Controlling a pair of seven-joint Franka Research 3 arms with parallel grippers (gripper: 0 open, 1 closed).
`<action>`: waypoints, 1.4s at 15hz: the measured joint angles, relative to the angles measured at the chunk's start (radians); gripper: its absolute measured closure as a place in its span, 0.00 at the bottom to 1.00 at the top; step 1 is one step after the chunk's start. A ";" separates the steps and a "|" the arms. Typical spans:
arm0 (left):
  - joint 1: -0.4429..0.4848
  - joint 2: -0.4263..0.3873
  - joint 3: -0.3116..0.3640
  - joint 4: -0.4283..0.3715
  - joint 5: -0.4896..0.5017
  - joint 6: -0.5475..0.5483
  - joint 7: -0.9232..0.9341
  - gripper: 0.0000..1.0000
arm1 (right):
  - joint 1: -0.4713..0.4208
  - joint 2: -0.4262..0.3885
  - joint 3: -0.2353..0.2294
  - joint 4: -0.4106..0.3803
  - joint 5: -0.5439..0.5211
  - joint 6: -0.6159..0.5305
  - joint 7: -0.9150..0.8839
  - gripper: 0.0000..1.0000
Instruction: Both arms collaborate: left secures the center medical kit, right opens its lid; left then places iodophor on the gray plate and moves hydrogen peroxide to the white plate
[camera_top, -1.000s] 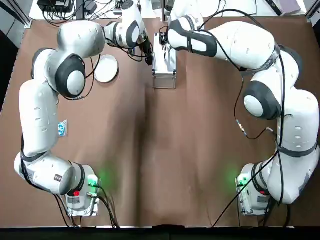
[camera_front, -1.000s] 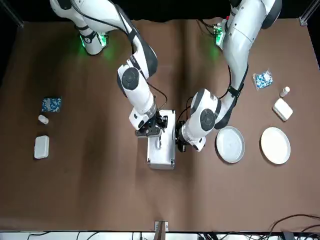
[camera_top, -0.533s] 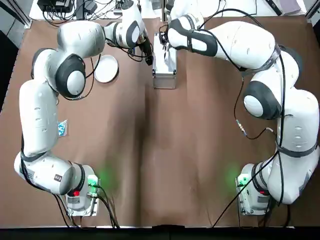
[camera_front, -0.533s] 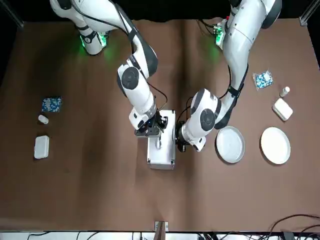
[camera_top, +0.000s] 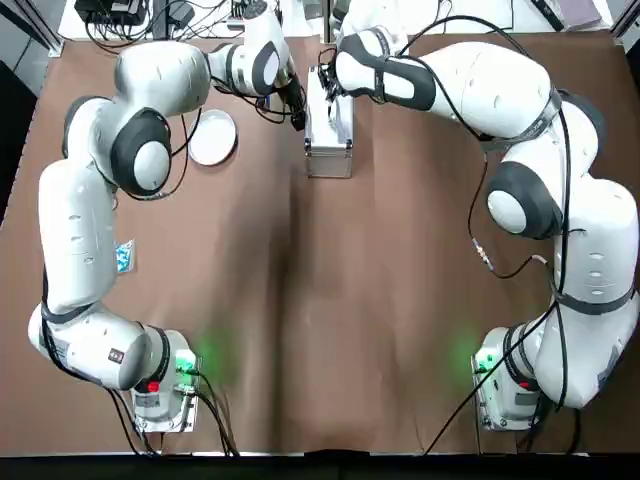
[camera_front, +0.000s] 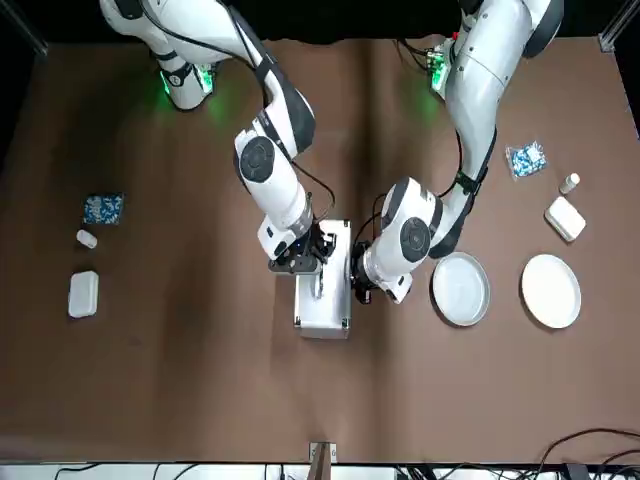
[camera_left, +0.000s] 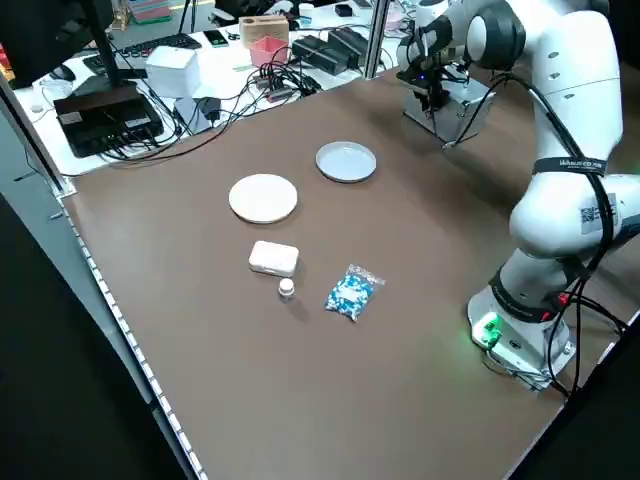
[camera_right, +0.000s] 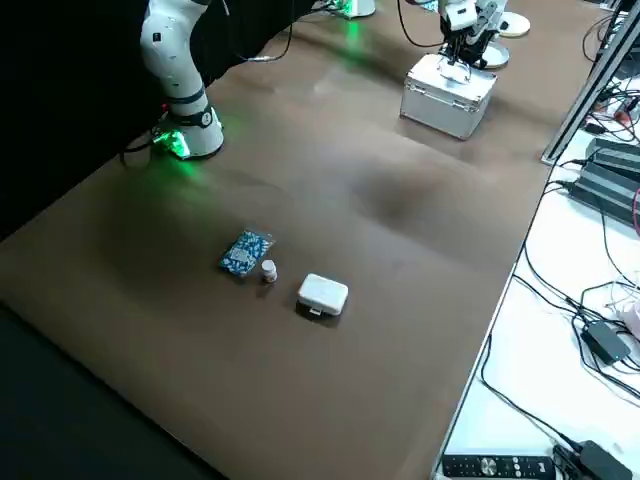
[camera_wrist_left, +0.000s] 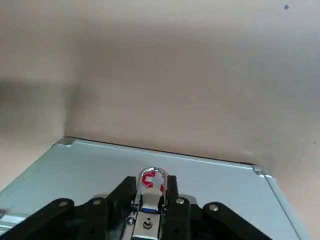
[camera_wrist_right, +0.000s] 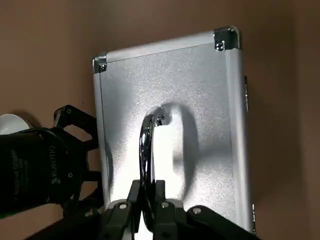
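right gripper (camera_wrist_right: 147, 183): fingers closed on slim handle (camera_wrist_right: 146, 142)
left gripper (camera_wrist_left: 150, 180): fingers nearly together, seemingly pinching metal clasp (camera_wrist_left: 152, 200) at case's left side
lid (camera_wrist_right: 210, 100): down, closed
change: none visible across the 3 moments; both holds unchanged, so opening still pending
medical kit (camera_front: 322, 325): center table, 2 grippers on it
gray plate (camera_front: 461, 289): robot's left of kit, bare
white plate (camera_front: 551, 291): beyond gray plate, bare
iodophor, hydrogen peroxide: not visible, probably inside kit
next: right lifts handle, left steadies; risk, kit rising with lid
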 joint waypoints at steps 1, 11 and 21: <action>0.000 0.000 0.000 0.000 0.000 0.000 0.000 0.68 | 0.000 0.000 -0.001 0.001 0.000 -0.003 0.000 0.87; 0.000 0.000 0.000 0.000 0.000 0.000 0.000 0.68 | -0.004 0.000 -0.006 0.002 0.027 -0.016 0.000 0.87; -0.001 -0.001 -0.001 0.002 0.000 -0.001 0.000 0.68 | -0.052 0.003 -0.006 0.084 0.051 -0.204 -0.003 0.87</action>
